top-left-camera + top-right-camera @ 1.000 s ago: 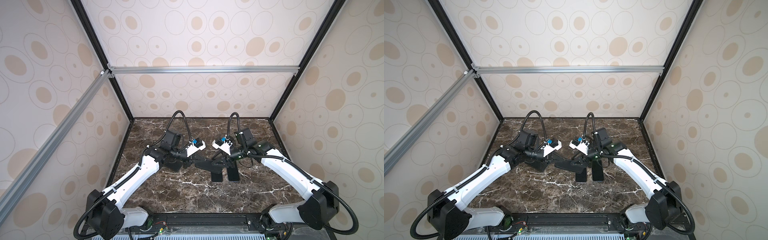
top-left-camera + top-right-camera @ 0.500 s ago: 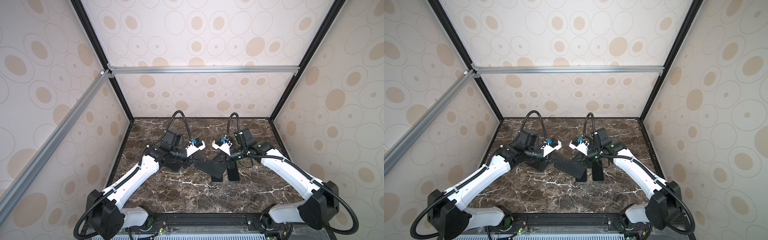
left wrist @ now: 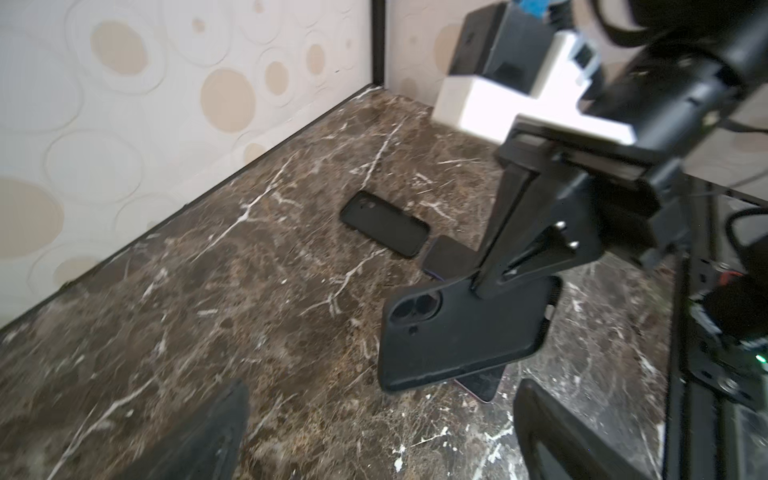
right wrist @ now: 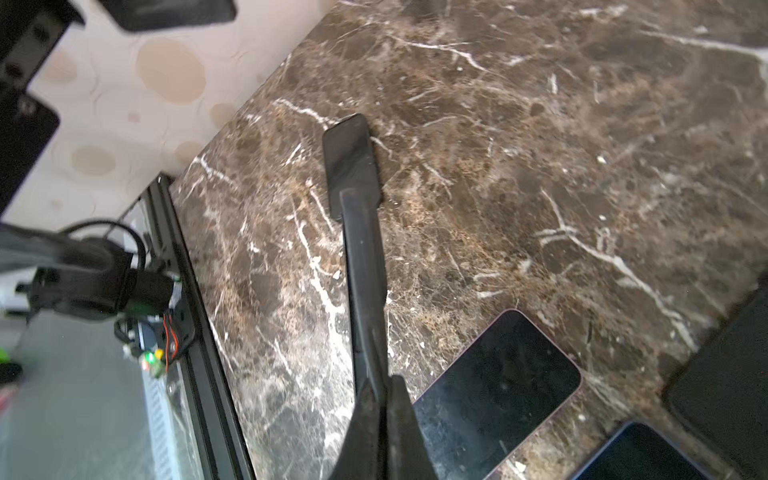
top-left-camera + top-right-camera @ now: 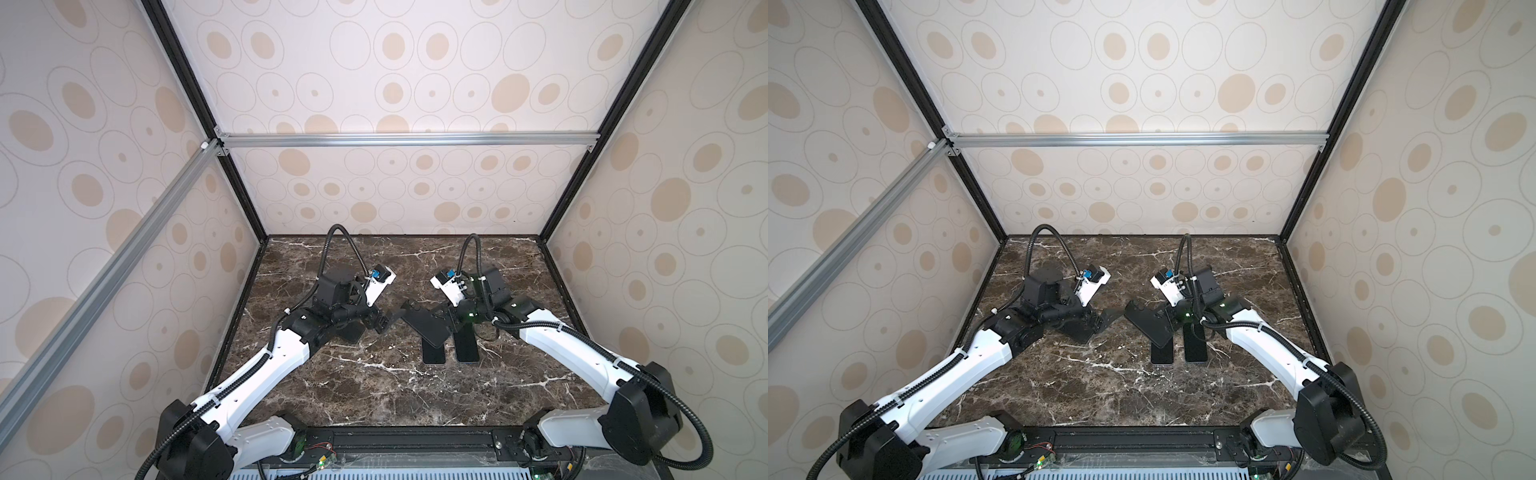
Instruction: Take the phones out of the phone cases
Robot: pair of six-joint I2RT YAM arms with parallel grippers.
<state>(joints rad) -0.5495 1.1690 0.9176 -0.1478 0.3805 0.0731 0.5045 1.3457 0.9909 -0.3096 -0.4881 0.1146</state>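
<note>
Mia: Left pincer (image 5: 386, 323) let go and backed off left; jaws now wide apart, just short of the phone case (image 3: 457, 336).
Tom: Who has the case?
Mia: Right pincer (image 3: 482, 293), clamped on its edge. Case tilted, off the bench (image 5: 374, 395), camera-cutout end toward the left.
Tom: Phone?
Mia: Pink-rimmed phone (image 4: 498, 382) lies flat on the bench, outside the case, partly under it. Second phone (image 5: 465, 347) just right of it. Both lie lengthwise near-to-far.

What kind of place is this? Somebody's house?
Probably a robot test booth, not a house: a left arm and right arm work on a marble-look table, boxed in by spotted panels on metal bars.
</note>
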